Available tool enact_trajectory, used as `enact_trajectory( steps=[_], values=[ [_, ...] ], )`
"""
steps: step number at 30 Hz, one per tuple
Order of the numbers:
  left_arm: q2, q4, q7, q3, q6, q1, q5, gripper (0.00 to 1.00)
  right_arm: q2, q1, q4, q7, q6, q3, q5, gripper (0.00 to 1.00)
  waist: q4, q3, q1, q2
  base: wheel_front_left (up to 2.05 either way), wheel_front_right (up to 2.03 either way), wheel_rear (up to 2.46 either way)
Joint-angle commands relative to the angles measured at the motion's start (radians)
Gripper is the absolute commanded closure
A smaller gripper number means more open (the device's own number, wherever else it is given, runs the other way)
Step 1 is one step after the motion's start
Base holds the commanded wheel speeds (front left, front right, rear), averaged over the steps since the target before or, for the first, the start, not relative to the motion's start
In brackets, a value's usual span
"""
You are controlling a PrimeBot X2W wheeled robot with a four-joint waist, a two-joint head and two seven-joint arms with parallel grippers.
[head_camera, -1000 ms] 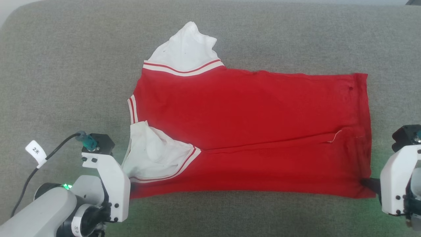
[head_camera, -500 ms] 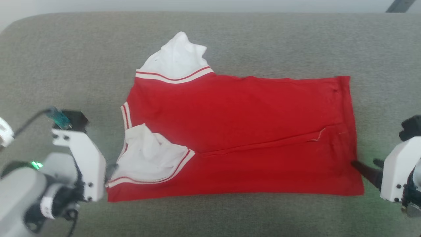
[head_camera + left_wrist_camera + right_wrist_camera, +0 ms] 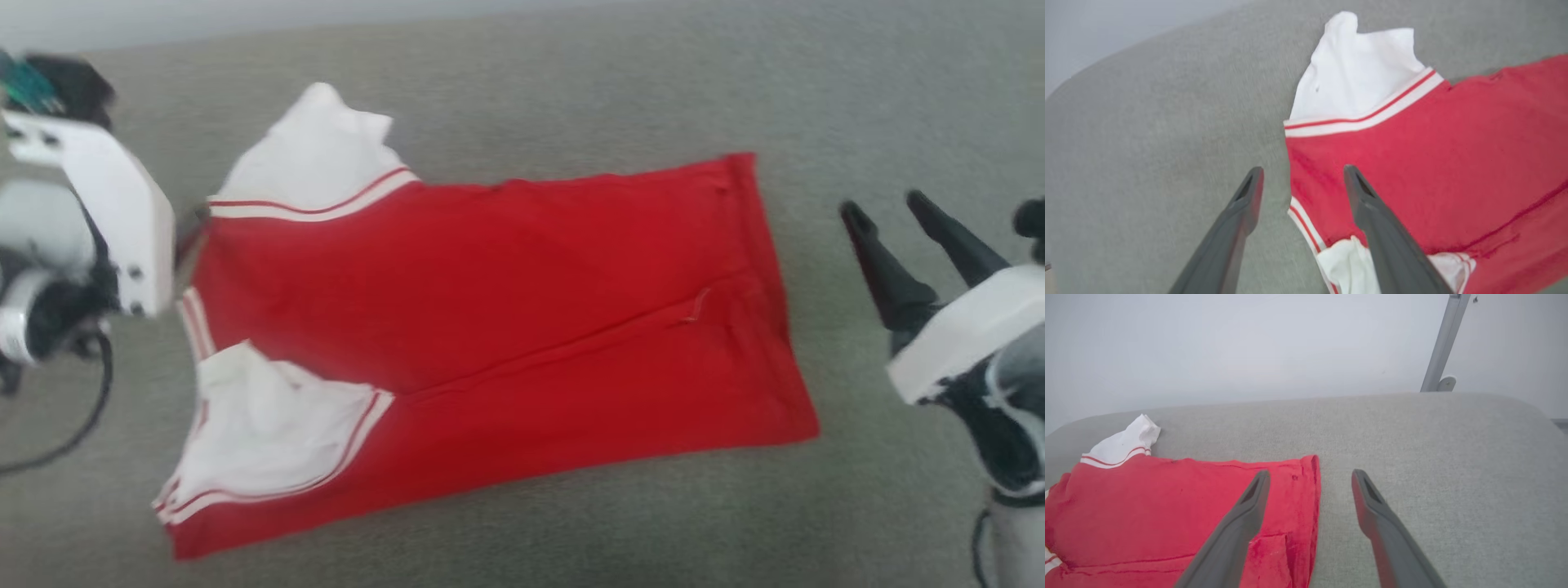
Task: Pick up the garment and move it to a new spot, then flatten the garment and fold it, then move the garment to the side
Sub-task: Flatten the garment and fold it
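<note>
The garment [image 3: 490, 327] is lying limp and light, likely draping when lifted; pinching hem corners looks best. Jaws are standing wide, empty: left gripper [image 3: 1300, 179], right gripper [image 3: 886, 206].

The left gripper [image 3: 1303, 170] is letting go. A second ago it was pinching the lower-left corner of the garment [image 3: 490, 327]. Now its fingers are standing wide apart, one over the striped edge and the other over the grey pad [image 3: 571, 90]. In the head view its white housing is riding up from the lower left to the upper left of the frame. The right gripper [image 3: 886, 204] is likewise spreading and pulling clear of the lower-right corner, its fingers now pointing up and left at the right of the frame, apart from the cloth. The head camera is swinging too, so the whole scene is sitting tilted, shifted left and blurred.
</note>
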Motion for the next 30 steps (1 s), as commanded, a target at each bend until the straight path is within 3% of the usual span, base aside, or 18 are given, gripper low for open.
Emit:
enact_trajectory(
  steps=[1, 5, 10, 21, 25, 26, 30],
  values=[
    [-0.016, 0.05, -0.014, 0.006, -0.023, -0.039, 0.012, 0.0, 0.018, -0.014, 0.012, -0.061, 0.0, 0.028, -0.001, 0.0, -0.062, 0.039, 0.0, 0.0, 0.0, 0.0, 0.0],
    [-0.054, 0.175, -0.05, 0.004, -0.087, -0.136, 0.041, 0.0, 0.018, -0.03, 0.054, -0.174, 0.0, 0.085, 0.006, 0.0, -0.111, 0.073, 0.0, 0.0, 0.0, 0.0, 0.0],
    [-0.111, 0.327, -0.071, -0.023, -0.154, -0.246, 0.087, 0.0, 0.015, -0.037, 0.118, -0.238, 0.0, 0.135, 0.027, 0.0, -0.152, 0.116, 0.0, 0.0, 0.0, 0.0, 0.0],
    [-0.212, 0.621, -0.05, -0.078, -0.201, -0.392, 0.139, 0.0, -0.002, -0.086, 0.183, -0.277, 0.0, 0.213, 0.083, 0.0, -0.182, 0.183, 0.0, 0.0, 0.0, 0.0, 0.0],
    [-0.254, 0.73, -0.013, -0.089, -0.186, -0.407, 0.132, 0.0, -0.022, -0.119, 0.196, -0.262, 0.0, 0.242, 0.109, 0.0, -0.178, 0.205, 0.0, 0.0, 0.0, 0.0, 0.0],
    [-0.268, 0.751, 0.005, -0.093, -0.193, -0.399, 0.121, 1.0, -0.026, -0.13, 0.199, -0.256, 0.0, 0.251, 0.113, 0.0, -0.175, 0.209, 0.0, 0.0, 0.0, 0.0, 0.0],
    [-0.309, 0.812, 0.004, -0.089, -0.192, -0.42, 0.107, 1.0, -0.022, -0.189, 0.227, -0.213, 0.0, 0.269, 0.139, 0.0, -0.158, 0.225, 0.0, 0.0, 0.0, 0.0, 0.0]
  ],
)
